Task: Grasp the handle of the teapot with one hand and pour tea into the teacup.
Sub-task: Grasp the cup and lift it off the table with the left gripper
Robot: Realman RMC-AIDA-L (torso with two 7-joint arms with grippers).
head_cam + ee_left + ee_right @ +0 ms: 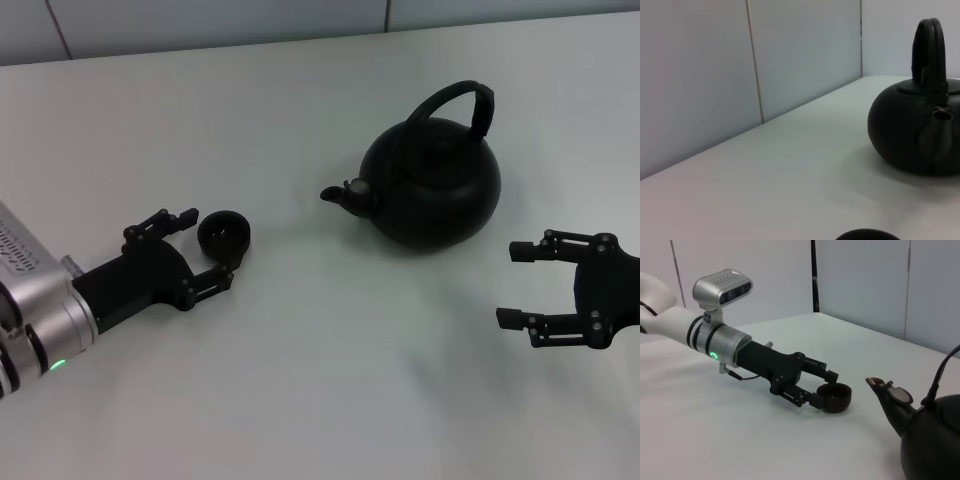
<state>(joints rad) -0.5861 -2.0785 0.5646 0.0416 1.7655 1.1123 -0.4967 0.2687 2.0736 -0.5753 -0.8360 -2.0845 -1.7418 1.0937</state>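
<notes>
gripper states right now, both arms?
Left gripper: open, fingers either side of the teacup, not clearly clamped.
Right gripper: open, empty, beside the teapot.

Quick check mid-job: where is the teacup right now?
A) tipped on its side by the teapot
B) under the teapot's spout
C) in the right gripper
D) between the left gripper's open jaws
D: the teacup sits upright between the open jaws of the left gripper, apart from the teapot.

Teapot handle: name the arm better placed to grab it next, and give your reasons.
Right. The right gripper is open and empty beside the teapot, on the side nearer the handle. The left gripper is at the teacup, its fingers around it.
</notes>
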